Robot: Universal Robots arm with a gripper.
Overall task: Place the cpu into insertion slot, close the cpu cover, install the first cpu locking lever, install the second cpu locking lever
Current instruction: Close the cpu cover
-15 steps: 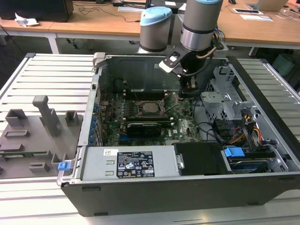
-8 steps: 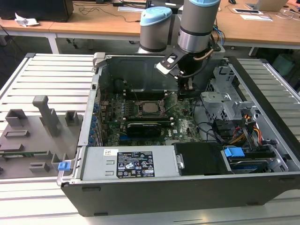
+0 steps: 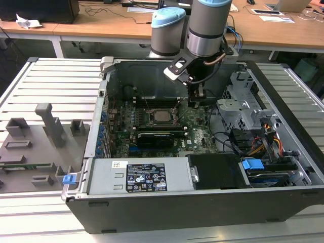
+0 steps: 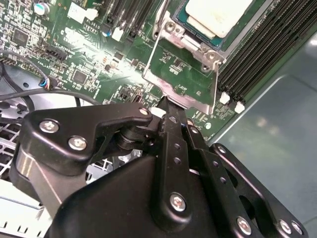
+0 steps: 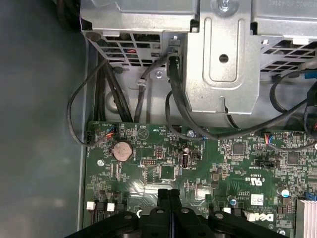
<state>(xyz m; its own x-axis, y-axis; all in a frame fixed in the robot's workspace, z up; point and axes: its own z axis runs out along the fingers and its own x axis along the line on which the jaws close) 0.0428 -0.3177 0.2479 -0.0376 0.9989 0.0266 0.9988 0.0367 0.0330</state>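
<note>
The small square cpu, with its matt silvery metal lid, is seen seated flat in the square black insertion slot on the glossy green motherboard, so the first step is judged done. The cpu cover, a thin metal frame plate with a large middle window, is not yet closed: in the second wrist view it is swung away from the slot, and green board is seen through its window. The closing of the cover and both locking levers are therefore judged left to do; the levers themselves cannot be made out with confidence. The black metal pincer is lowered inside the dark grey steel computer case, which is carried on a pale slatted worktop. Its two flat bolted fingers are pressed together with only a thin seam between them, and their tips are set right at the outer edge of the cover. That thin edge is not pinched; whether it is touched cannot be told. Long black ribbed memory slots are seen just beside the socket. A perforated bare-steel drive cage and loose black cables are seen beyond the board's edge.
</note>
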